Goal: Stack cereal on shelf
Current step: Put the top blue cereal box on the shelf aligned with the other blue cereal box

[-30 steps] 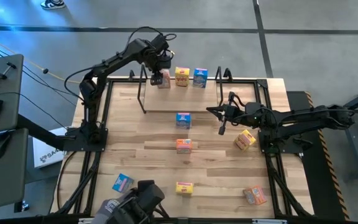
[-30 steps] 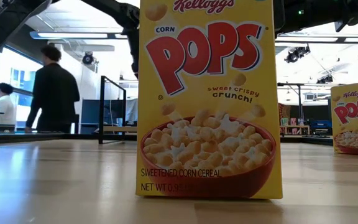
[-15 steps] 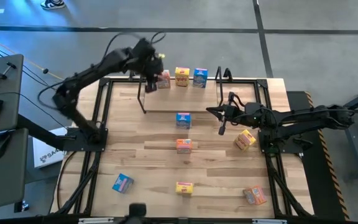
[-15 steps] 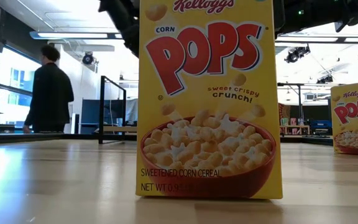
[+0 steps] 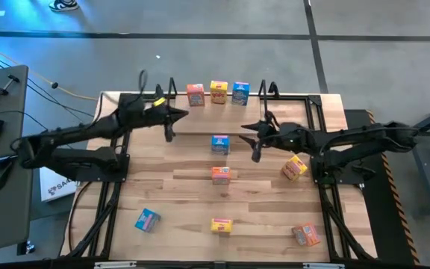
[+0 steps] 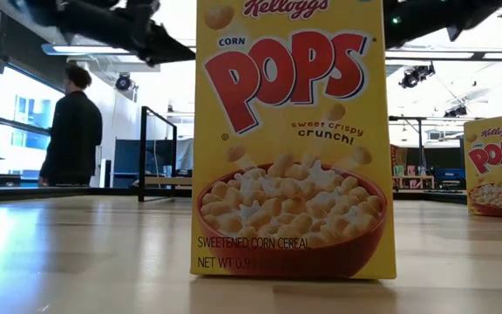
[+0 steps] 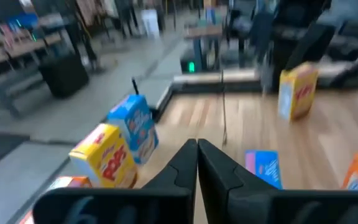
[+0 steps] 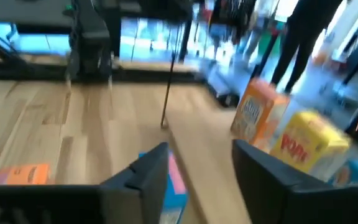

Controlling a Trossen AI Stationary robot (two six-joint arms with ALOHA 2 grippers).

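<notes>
The shelf (image 5: 200,119) stands at the table's far middle. Three cereal boxes stand on its far part: pinkish-red (image 5: 195,95), yellow (image 5: 219,92) and blue (image 5: 240,93). More cereal lies on the table: a blue box (image 5: 220,144), an orange one (image 5: 221,175), a tilted yellow one (image 5: 295,167), and three near the front edge. My left gripper (image 5: 179,114) (image 7: 197,155) is shut and empty at the shelf's left end. My right gripper (image 5: 246,131) (image 8: 201,165) stands open just right of the blue box (image 8: 174,183) on the table, touching nothing.
Black wire uprights (image 5: 172,104) (image 5: 264,93) close both ends of the shelf. In the low view a yellow cereal box (image 6: 290,139) stands close in front, with another (image 6: 499,166) at the right. A person (image 6: 72,131) stands in the room behind.
My left gripper has drawn back from the pinkish-red box on the shelf, toward the table's left and near edges. That box stays standing on the shelf. My right gripper has shifted a little toward the left edge, closer to the blue box on the table.
</notes>
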